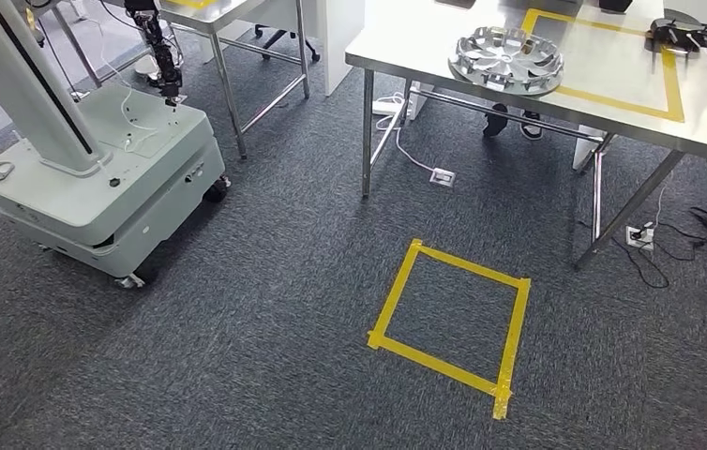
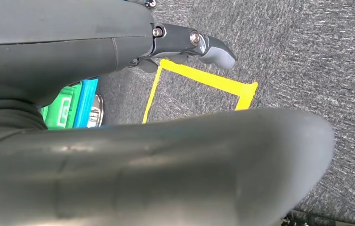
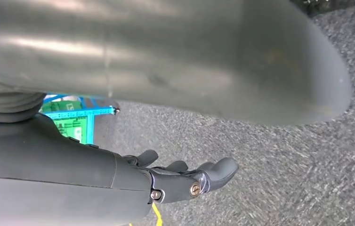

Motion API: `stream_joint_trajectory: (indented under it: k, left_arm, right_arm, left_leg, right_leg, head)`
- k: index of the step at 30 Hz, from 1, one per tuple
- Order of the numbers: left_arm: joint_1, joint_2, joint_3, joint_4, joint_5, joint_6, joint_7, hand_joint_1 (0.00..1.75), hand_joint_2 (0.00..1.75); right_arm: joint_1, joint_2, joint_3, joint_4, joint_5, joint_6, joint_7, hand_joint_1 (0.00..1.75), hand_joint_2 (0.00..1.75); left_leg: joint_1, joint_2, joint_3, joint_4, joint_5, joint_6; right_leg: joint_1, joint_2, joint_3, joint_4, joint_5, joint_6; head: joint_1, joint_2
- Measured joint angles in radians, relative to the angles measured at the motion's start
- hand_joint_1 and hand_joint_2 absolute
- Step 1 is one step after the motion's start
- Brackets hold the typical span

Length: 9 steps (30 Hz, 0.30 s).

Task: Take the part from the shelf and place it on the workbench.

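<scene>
A round silver wheel-cover part (image 1: 506, 59) lies flat on the steel workbench (image 1: 612, 108), on the left edge of a yellow tape rectangle (image 1: 672, 80) marked on the top. My left hand (image 2: 72, 56) hangs over the grey carpet with its fingers (image 2: 213, 47) stretched out and nothing in it. My right hand (image 3: 119, 174) hangs the same way, its fingers (image 3: 213, 172) straight and apart, holding nothing.
A yellow tape square (image 1: 450, 323) marks the carpet in front of the workbench. A white wheeled machine base (image 1: 97, 178) with a slanted column stands at the left. A black object (image 1: 680, 36) sits at the bench's far corner. Shoes (image 1: 514, 122) and floor sockets (image 1: 443, 176) lie under the bench.
</scene>
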Motion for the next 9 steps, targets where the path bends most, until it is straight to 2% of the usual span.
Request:
stream_joint_trajectory:
  k: [1, 2, 3, 4, 5, 7, 8, 9]
  left_arm:
    - [-0.001, 0.0, 0.0, 0.0, 0.0, 0.0, 0.0, 0.0, 0.0]
    - [-0.001, 0.0, 0.0, 0.0, 0.0, 0.0, 0.0, 0.0, 0.0]
    - [-0.001, 0.0, 0.0, 0.0, 0.0, 0.0, 0.0, 0.0, 0.0]
    - [-0.001, 0.0, 0.0, 0.0, 0.0, 0.0, 0.0, 0.0, 0.0]
    - [-0.001, 0.0, 0.0, 0.0, 0.0, 0.0, 0.0, 0.0, 0.0]
    - [-0.002, -0.001, 0.0, 0.0, 0.0, 0.0, 0.0, 0.0, 0.0]
    - [-0.002, -0.002, 0.0, 0.0, 0.0, 0.0, -0.001, 0.0, 0.0]
    - [-0.002, -0.002, 0.0, 0.0, 0.0, 0.0, -0.001, 0.0, 0.0]
  right_arm:
    - [0.002, 0.0, 0.0, 0.0, 0.0, 0.0, 0.0, 0.0, 0.0]
    - [0.004, 0.0, -0.001, 0.001, 0.0, 0.0, 0.0, 0.0, 0.0]
    - [0.006, 0.0, -0.001, 0.001, 0.0, 0.0, 0.0, 0.0, 0.0]
    - [0.007, 0.0, -0.002, 0.002, 0.0, 0.0, 0.001, 0.0, 0.0]
    - [0.007, 0.0, -0.002, 0.002, 0.0, 0.0, 0.001, 0.0, 0.0]
    - [0.004, -0.001, -0.003, 0.002, 0.0, 0.0, 0.0, 0.0, 0.0]
    - [0.002, -0.001, -0.003, 0.002, 0.0, 0.0, 0.0, 0.0, 0.0]
    - [0.001, -0.001, -0.003, 0.002, 0.0, -0.001, 0.0, 0.0, 0.0]
  left_leg:
    - [0.0, 0.002, -0.002, 0.0, 0.001, 0.002]
    - [-0.001, 0.004, -0.004, 0.001, 0.001, 0.003]
    - [-0.001, 0.006, -0.005, 0.002, 0.001, 0.003]
    - [-0.001, 0.009, -0.005, 0.003, 0.001, 0.002]
    - [-0.001, 0.013, -0.005, 0.005, -0.001, 0.0]
    - [-0.002, 0.022, -0.004, 0.012, -0.006, -0.008]
    - [-0.004, 0.026, -0.004, 0.014, -0.008, -0.014]
    - [-0.006, 0.028, -0.003, 0.016, -0.01, -0.018]
  right_leg:
    - [0.0, 0.008, -0.034, 0.07, -0.033, 0.001]
    - [0.0, 0.011, -0.064, 0.13, -0.055, 0.002]
    - [0.0, 0.011, -0.08, 0.162, -0.059, 0.002]
    - [-0.001, 0.011, -0.078, 0.154, -0.042, 0.001]
    - [-0.001, 0.008, -0.056, 0.106, -0.01, 0.001]
    - [-0.001, -0.016, 0.012, -0.036, 0.053, -0.004]
    - [0.001, -0.026, 0.033, -0.083, 0.068, -0.008]
    - [0.002, -0.034, 0.044, -0.107, 0.073, -0.01]
  head:
    - [0.0, 0.0]
    - [0.0, 0.0]
    - [0.0, 0.0]
    - [0.0, 0.0]
    - [0.0, 0.0]
    - [0.0, 0.0]
    - [0.0, 0.0]
    - [0.0, 0.0]
